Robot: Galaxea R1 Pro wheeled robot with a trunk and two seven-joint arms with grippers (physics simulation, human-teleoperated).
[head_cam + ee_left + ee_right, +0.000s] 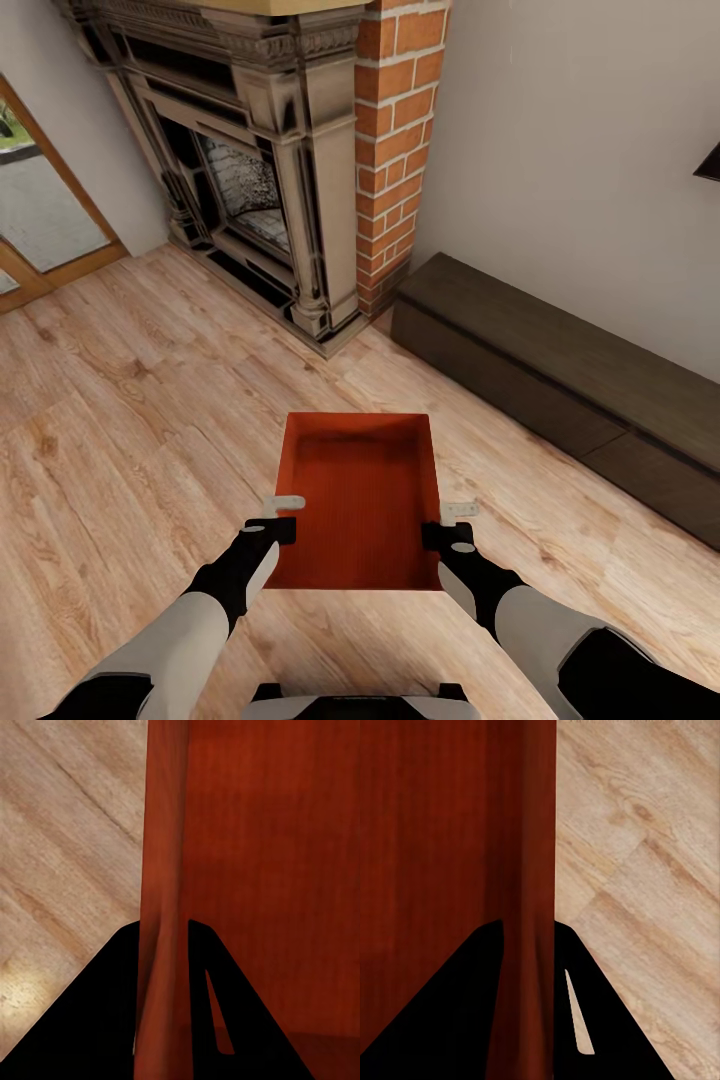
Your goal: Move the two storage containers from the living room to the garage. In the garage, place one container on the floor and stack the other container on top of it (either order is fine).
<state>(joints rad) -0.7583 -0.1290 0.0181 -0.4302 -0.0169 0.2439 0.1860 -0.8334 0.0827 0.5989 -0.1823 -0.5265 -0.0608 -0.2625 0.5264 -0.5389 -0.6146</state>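
Observation:
One orange-red storage container [360,500] is in front of me over the light wood-plank flooring [130,420] of the living room, its open top facing up and nothing inside. My left gripper [283,518] is shut on its left wall and my right gripper [452,524] on its right wall. In the left wrist view the thin wall [161,855] runs between the two black fingers of the left gripper [163,941]. The right wrist view shows the same, the wall [529,847] pinched in the right gripper [526,941]. Whether the tub touches the floor I cannot tell.
A red-brick fireplace [300,180] stands straight ahead. A long dark low cabinet [560,370] runs along the white wall at the right. At the far left there is a wood-framed glass door [40,210]. Open plank floor spreads to the left.

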